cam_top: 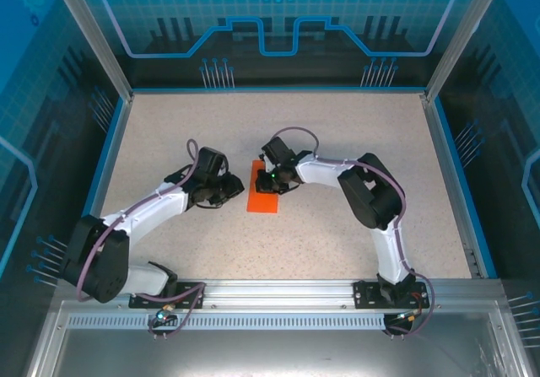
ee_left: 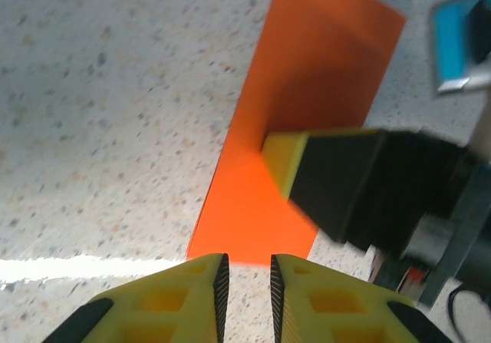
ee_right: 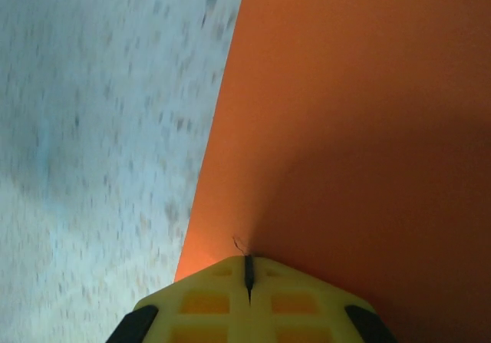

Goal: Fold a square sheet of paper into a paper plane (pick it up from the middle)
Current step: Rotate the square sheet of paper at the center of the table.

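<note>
The square sheet of paper (cam_top: 263,195) is bright orange and lies flat on the speckled table as a long narrow rectangle, not a pointed paper plane. My right gripper (cam_top: 272,180) is shut, its tips pressed down on the paper (ee_right: 368,128) near one long edge, with a tiny wrinkle at the tips (ee_right: 248,260). In the left wrist view the right gripper's yellow tip (ee_left: 282,159) rests mid-sheet on the orange paper (ee_left: 307,82). My left gripper (ee_left: 245,257) stands just off the paper's long left edge, slightly open, with bare table between its fingers.
The speckled table (cam_top: 169,132) is ringed by a blue rim and clear enclosure walls (cam_top: 110,73). An aluminium rail (cam_top: 278,291) carries both arm bases at the near edge. The two arms meet close together around the paper at mid-table.
</note>
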{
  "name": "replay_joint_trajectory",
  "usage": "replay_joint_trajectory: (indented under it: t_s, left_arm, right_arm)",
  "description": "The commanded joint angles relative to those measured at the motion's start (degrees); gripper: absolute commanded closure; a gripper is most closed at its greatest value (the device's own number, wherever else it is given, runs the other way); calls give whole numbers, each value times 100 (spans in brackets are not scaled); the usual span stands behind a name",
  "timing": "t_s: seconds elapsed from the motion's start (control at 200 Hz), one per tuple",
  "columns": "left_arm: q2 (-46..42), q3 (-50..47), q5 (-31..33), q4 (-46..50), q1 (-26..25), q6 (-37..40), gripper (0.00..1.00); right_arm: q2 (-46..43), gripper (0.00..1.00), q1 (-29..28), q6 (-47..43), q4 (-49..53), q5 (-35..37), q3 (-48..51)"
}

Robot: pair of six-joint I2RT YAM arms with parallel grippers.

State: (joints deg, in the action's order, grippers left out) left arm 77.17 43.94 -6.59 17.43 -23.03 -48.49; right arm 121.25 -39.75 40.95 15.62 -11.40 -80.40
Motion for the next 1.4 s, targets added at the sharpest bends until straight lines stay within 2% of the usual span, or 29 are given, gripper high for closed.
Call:
replay_joint_trajectory:
  t_s: [0.0, 0.155, 0.37, 0.66, 0.785, 0.95, 1.11, 1.25, 1.395]
  left_arm:
    - [-141, -212, 25, -190, -16, -410, 76]
    - [-95, -318, 19, -347, -192, -544, 77]
    - [129, -338, -88, -729, -368, -736, 77]
    - [452, -176, -197, -1020, -622, -857, 77]
    - [617, -82, -237, -1050, -757, -858, 77]
    - [738, -44, -272, -1166, -918, -902, 78]
    - [897, -17, -312, -1435, -1192, -1051, 79]
    - [1207, 52, -322, -1843, -1522, -1273, 83]
    - [1588, 118, -188, -2356, -1846, -1547, 91]
  right_arm:
    - [267, 100, 96, 542, 572, 725, -330]
    - [-40, 98, 307, -18, 493, 294, -655]
    - [425, 99, 684, -463, 1251, 196, -1256]
    - [1021, 99, 967, -755, 1934, 447, -1988]
    - [1057, 99, 1082, -732, 2193, 744, -1962]
    - [484, 99, 1247, -376, 2188, 1128, -1102]
    - [-734, 98, 1312, 299, 1494, 1147, 523]
    - [-1654, 97, 1376, 380, 312, 383, 1639]
    - [-2307, 99, 1558, 174, -833, -594, 2493]
